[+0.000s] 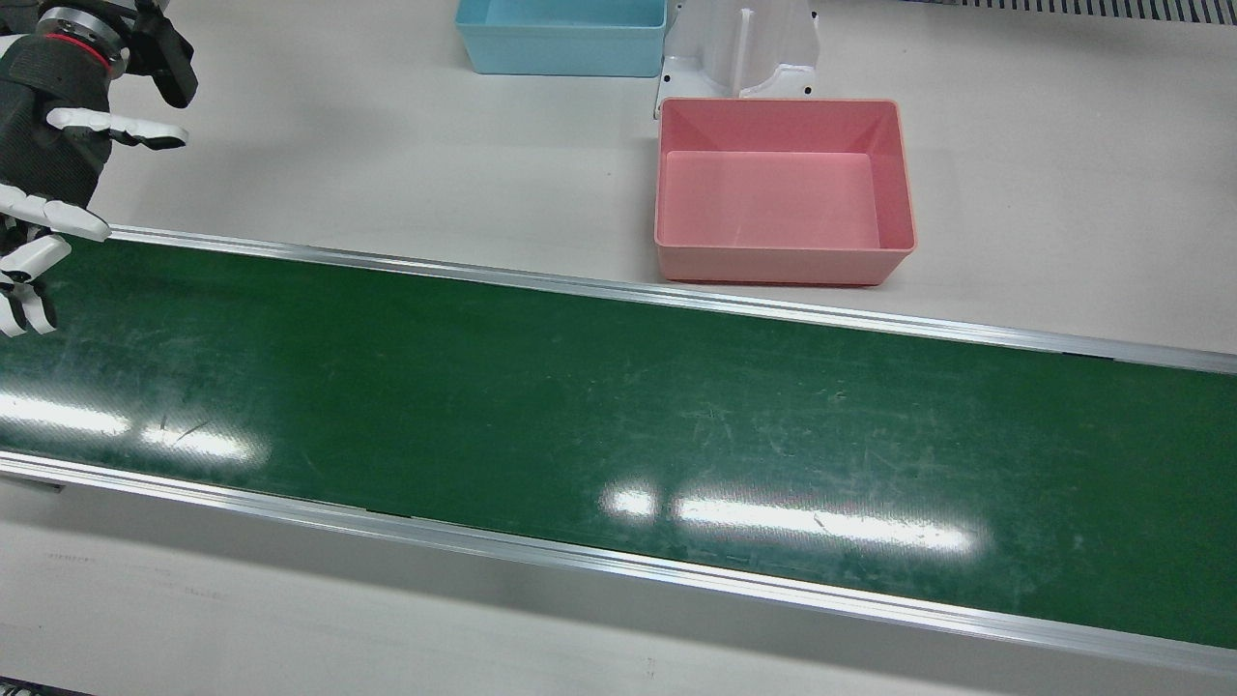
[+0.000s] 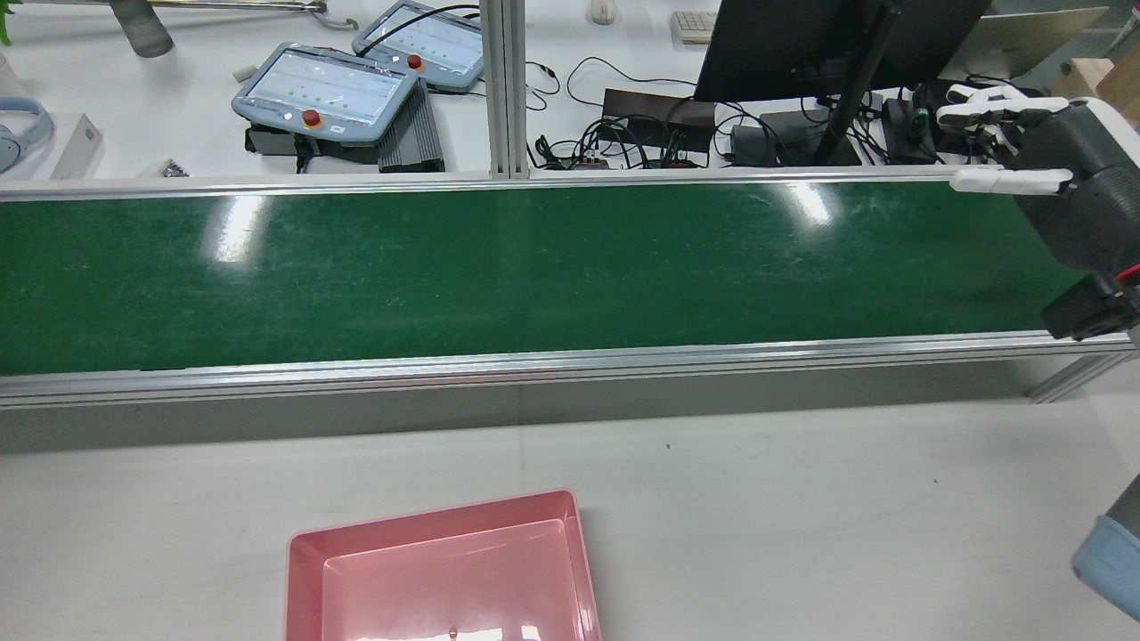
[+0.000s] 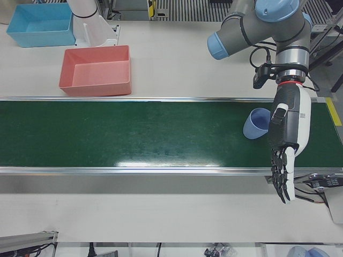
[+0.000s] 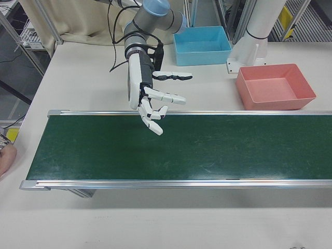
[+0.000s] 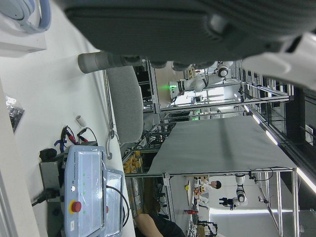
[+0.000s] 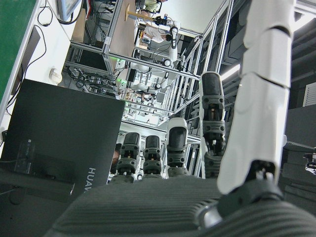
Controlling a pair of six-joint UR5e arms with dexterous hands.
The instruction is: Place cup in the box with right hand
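Observation:
A light blue cup sits on the green belt and shows only in the left-front view. It is just beside my left hand. That hand is held with its fingers nearly level over the belt's front edge, open and holding nothing. My right hand is at the belt's other end, open with fingers spread and empty. It also shows in the front view and the rear view. A pink box stands empty on the table behind the belt, also seen in the right-front view.
A blue box and a white pedestal stand behind the pink box. The belt's metal rails run along both sides. Teach pendants, cables and a monitor lie beyond the belt.

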